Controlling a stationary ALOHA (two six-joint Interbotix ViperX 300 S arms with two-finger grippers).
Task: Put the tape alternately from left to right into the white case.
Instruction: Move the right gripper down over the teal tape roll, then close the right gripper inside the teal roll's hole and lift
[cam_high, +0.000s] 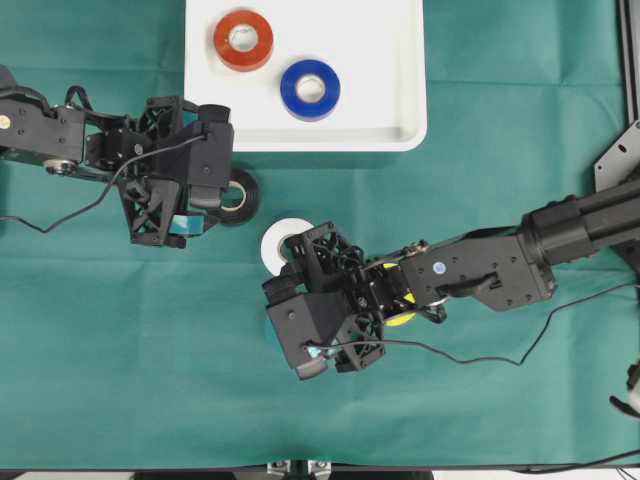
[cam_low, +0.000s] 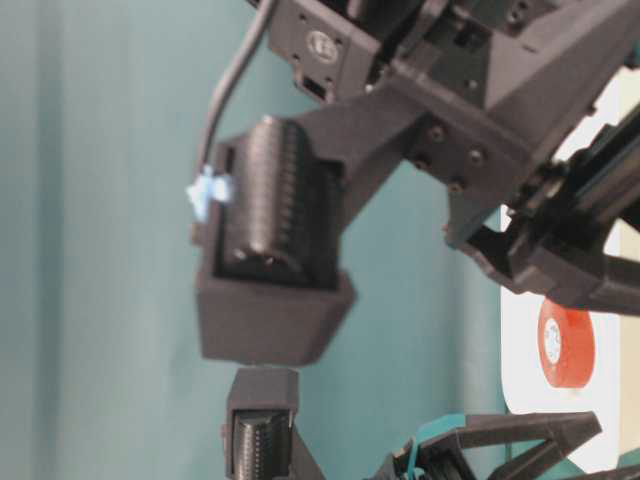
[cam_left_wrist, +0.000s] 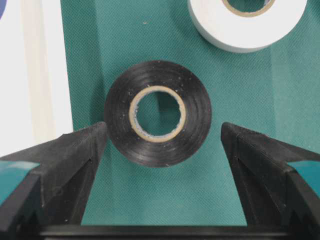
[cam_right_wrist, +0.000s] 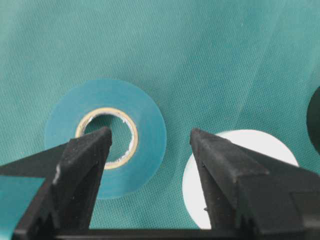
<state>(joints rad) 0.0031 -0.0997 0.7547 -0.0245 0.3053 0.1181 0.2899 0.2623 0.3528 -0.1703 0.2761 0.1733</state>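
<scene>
Red roll (cam_high: 243, 39) and blue roll (cam_high: 310, 90) lie flat in the case (cam_high: 405, 100); four rolls remain on the green cloth (cam_high: 120, 330) of the bench

Left claw (cam_left_wrist: 162, 137) is open, its fingers either side of the black roll (cam_left_wrist: 158, 120), near but not touching, beside the case rim

Right claw (cam_right_wrist: 150, 142) is open, empty, above the teal roll (cam_right_wrist: 105, 137); one finger (cam_right_wrist: 87, 150) shows over the core, the other between teal and white roll (cam_right_wrist: 240, 150). Yellow roll (cam_high: 400, 318) is mostly hidden under the right arm

We judge the right arm has the step in hand: teal. We advise lowering straight, pinching one wall of the ring, keeping the outer finger clear of white, and lifting only once the grip is firm
</scene>
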